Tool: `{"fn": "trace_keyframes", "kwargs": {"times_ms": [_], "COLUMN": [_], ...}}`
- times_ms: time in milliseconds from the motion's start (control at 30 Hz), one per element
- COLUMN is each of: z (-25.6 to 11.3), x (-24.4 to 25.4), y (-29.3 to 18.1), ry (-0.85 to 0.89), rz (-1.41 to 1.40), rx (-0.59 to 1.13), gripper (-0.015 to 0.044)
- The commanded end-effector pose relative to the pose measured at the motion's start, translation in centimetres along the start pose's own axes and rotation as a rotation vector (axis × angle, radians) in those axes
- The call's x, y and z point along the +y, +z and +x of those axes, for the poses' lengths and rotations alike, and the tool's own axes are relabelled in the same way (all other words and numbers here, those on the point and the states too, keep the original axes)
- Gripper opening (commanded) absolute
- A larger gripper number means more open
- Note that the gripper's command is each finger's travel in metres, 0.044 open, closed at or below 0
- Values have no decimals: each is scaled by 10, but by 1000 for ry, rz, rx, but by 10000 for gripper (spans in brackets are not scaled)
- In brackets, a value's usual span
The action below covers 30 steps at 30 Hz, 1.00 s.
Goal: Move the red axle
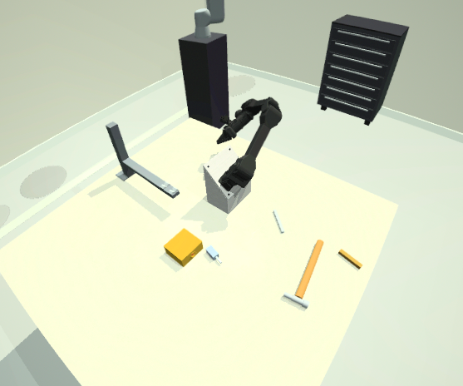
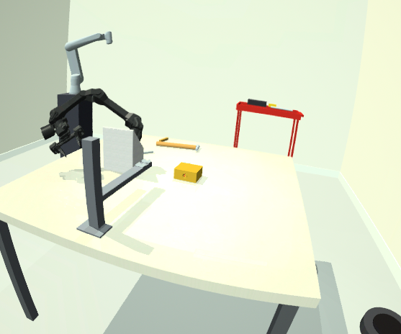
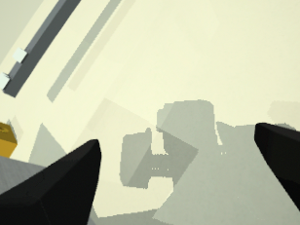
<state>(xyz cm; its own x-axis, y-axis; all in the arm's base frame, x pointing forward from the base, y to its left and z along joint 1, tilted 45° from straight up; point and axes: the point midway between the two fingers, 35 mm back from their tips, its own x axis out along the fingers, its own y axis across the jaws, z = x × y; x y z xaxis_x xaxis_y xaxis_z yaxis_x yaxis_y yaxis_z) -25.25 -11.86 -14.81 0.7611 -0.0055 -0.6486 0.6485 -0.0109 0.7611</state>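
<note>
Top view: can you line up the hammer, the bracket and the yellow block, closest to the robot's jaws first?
1. Bracket, on the picture's left.
2. Yellow block, lower, near the middle.
3. Hammer, lower right, farthest.

Seven loose or standing pieces across six visible kinds and more, counted on the tabletop (image 1: 140, 312) (image 2: 230, 223) (image 3: 195, 48).
Near the top view's upper-left edge, one bracket (image 1: 117, 143) (image 2: 93, 183) (image 3: 44, 43) with two V-blocks (image 1: 169, 190) (image 2: 143, 163) (image 3: 19, 55); toward the upper-right edge, one pale slanted block (image 1: 217, 192) (image 2: 118, 149) (image 3: 17, 181); toward the right edge, one hammer (image 1: 310, 268) (image 2: 176, 145), one short yellow bar (image 1: 350, 259) (image 2: 163, 139); farther in from all edges, one yellow box-shaped beam (image 1: 183, 245) (image 2: 188, 172) (image 3: 7, 145), one small blue-gray tool (image 1: 212, 252), one thin rod (image 1: 278, 221) (image 2: 148, 152).
</note>
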Motion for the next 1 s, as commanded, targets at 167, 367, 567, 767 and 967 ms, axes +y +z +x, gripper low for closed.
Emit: {"fn": "trace_keyframes", "kwargs": {"times_ms": [167, 367, 567, 767, 967], "z": [-8, -16, -24, -19, 0], "x": [8, 16, 23, 42, 84], "y": [11, 22, 32, 59, 104], "ry": [0, 0, 0, -13, -54], "rz": [-1, -1, -1, -48, -168], "rx": [0, -1, -1, 35, 141], "gripper": [440, 440, 440, 440, 440]}}
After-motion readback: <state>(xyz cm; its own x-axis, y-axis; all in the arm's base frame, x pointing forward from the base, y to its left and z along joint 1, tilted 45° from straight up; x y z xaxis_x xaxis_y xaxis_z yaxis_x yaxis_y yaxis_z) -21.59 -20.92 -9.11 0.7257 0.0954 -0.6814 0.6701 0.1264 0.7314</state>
